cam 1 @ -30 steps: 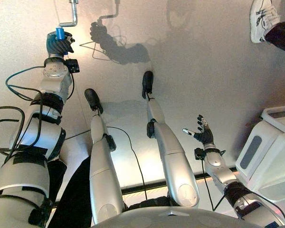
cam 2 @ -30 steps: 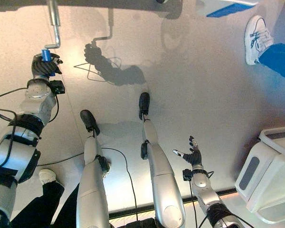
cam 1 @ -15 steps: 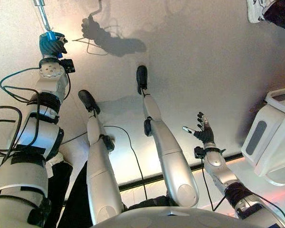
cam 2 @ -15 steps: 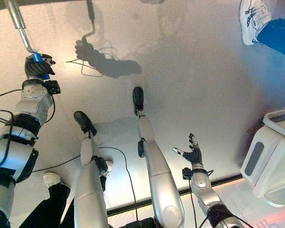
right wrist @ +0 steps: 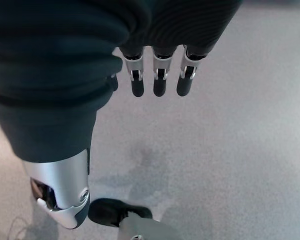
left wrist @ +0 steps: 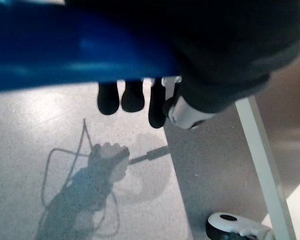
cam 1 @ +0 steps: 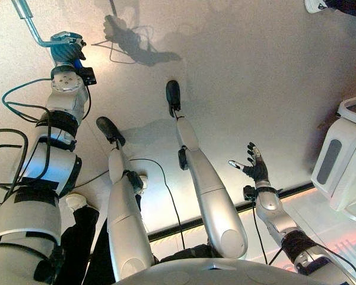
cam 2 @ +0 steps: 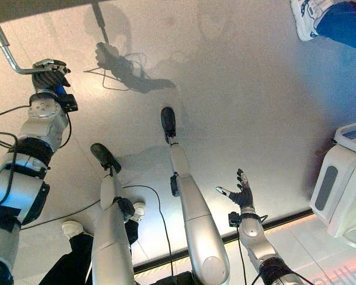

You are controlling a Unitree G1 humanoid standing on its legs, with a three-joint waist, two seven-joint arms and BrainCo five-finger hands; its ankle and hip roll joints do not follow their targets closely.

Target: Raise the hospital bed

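The bed's silver crank (cam 1: 31, 28) reaches down from the upper left and ends in a blue handle (left wrist: 80, 50). My left hand (cam 1: 65, 48) is shut round that handle, with the arm stretched far forward. Its dark fingertips (left wrist: 132, 97) curl under the blue grip in the left wrist view. My right hand (cam 1: 255, 169) hangs low at the right, away from the crank, with its fingers (right wrist: 157, 82) straight and nothing in it.
A white bed-frame leg (left wrist: 260, 150) with a caster wheel (left wrist: 235, 227) stands close to the crank. A white and grey machine (cam 1: 344, 166) sits on the floor at the right. A person's white shoe (cam 2: 305, 18) and blue trouser leg (cam 2: 344, 24) are at the top right; another white shoe (cam 2: 71, 228) is at the lower left.
My left hand has turned the blue handle round. The crank arm stood up to the right of the hand and now leans off to its upper left. The camera has shifted; the right hand is unchanged.
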